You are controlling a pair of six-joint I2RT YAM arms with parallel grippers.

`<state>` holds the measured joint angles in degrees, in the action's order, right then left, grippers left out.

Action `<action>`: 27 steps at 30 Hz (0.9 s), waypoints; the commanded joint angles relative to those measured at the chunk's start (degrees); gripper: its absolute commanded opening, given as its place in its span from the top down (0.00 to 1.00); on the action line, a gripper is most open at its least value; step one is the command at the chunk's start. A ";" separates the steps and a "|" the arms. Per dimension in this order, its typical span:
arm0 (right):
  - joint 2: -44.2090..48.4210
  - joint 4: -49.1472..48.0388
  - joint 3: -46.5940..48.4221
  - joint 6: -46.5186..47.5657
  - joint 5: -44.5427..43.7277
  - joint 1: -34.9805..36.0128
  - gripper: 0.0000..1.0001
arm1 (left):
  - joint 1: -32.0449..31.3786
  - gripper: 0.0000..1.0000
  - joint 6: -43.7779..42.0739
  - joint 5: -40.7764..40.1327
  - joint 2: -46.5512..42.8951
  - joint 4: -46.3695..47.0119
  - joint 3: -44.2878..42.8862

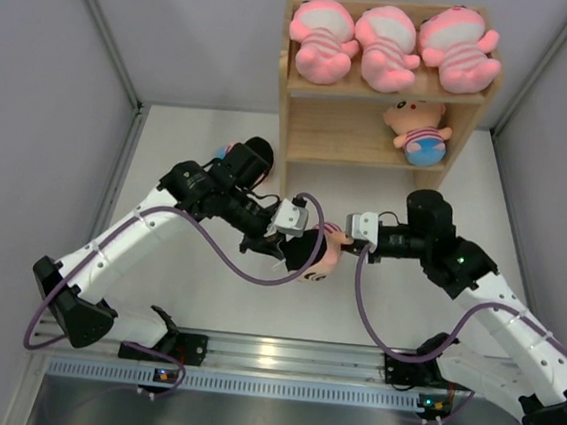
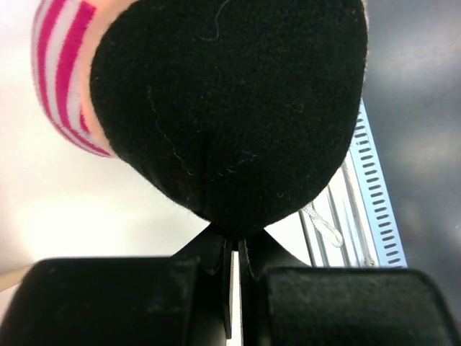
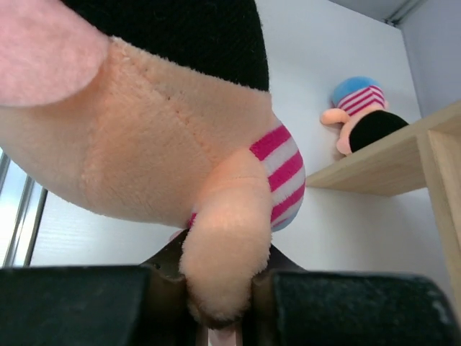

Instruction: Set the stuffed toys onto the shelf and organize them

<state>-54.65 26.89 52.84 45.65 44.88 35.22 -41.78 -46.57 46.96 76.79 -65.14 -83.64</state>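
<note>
Top tier [image 1: 375, 94] full of pink toys [image 1: 385, 46]; lower tier's [image 1: 335, 142] left free.

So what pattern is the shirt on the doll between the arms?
The doll wears a pinkish-red and white striped shirt, clearest in the right wrist view.
</note>
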 commanded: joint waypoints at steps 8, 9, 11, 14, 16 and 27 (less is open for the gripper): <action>4.21 -11.51 -1.87 -26.63 -9.28 2.22 1.00 | 0.21 0.71 5.60 -8.81 1.43 1.95 -10.92; 3.86 -11.08 -1.25 -28.40 -11.29 2.13 1.00 | 0.21 0.60 6.65 -10.82 1.25 2.47 -11.46; 3.33 -10.64 -0.72 -32.79 -13.84 2.13 1.00 | 0.21 0.47 10.69 -14.07 0.47 5.01 -11.81; 3.06 -10.98 -1.07 -37.54 -18.94 2.04 1.00 | 0.21 0.27 14.83 -20.84 -0.59 9.22 -10.94; 3.15 -12.03 -2.03 -39.92 -21.93 1.96 1.00 | 0.21 0.21 17.89 -25.33 -1.47 11.52 -10.58; 5.00 -8.97 -1.61 -59.17 -38.00 -3.93 1.00 | 0.82 0.01 19.41 -28.94 -3.49 13.38 -11.29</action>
<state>-51.31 18.83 48.90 -4.71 15.27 33.17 -41.01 -28.51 19.68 75.68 -55.07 -93.51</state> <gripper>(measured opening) 0.110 0.954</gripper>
